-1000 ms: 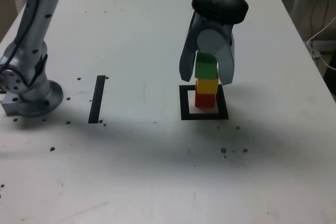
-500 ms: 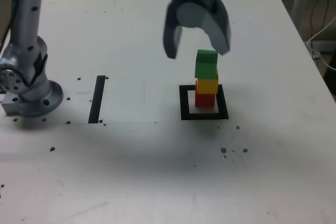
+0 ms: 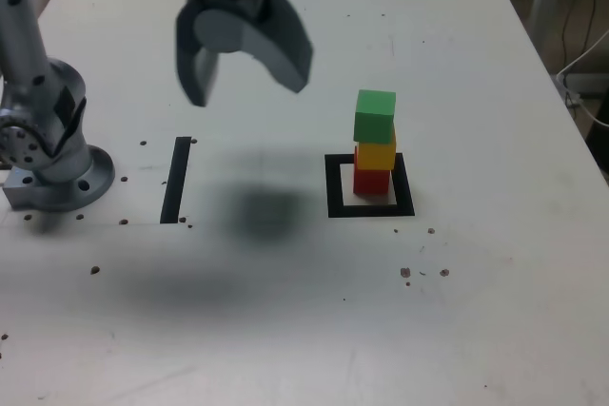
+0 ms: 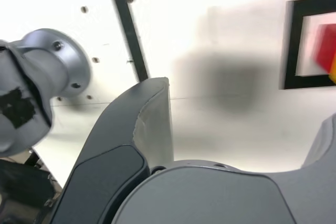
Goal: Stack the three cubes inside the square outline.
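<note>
The wide-open, empty gripper [image 3: 248,92] has swung away from the green cube [image 3: 375,117], likely light, rigid, best pinched by opposite sides.

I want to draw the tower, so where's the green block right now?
In the exterior view, the green block sits right of the middle, on top of the yellow block, above the red one.

A matt, smooth, plastic-like finish is seen on the green cube [image 3: 375,117], beyond the jaws. Dull grey plastic is suggested by the gripper [image 3: 249,92], with a rough, scuffed edge inside one jaw. Behind the jaws, a metallic sheen is shown by the round base flange [image 4: 65,61].
</note>
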Controlling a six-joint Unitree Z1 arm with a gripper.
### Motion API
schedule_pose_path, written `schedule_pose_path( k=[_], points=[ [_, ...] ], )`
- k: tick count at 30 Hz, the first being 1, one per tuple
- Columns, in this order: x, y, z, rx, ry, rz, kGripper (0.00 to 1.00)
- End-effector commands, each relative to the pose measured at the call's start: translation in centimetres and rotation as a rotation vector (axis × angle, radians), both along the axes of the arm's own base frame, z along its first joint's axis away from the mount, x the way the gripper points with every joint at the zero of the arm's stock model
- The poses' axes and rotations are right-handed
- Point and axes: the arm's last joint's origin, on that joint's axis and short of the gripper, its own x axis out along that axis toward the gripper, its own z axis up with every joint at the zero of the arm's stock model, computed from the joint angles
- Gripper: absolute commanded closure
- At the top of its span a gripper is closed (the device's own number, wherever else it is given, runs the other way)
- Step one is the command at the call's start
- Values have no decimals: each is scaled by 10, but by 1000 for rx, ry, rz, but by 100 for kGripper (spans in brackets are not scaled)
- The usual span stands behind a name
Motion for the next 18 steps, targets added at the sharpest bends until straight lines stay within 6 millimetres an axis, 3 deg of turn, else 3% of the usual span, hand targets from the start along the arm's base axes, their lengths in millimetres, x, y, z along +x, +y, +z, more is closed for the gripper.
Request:
schedule_pose_path(
  k=[1,11,18],
  points=[
    [-13,1,-8,2,4,8,0],
    [-52,6,-45,18,38,47,0],
    [-65,12,-67,20,51,82,0]
  ],
)
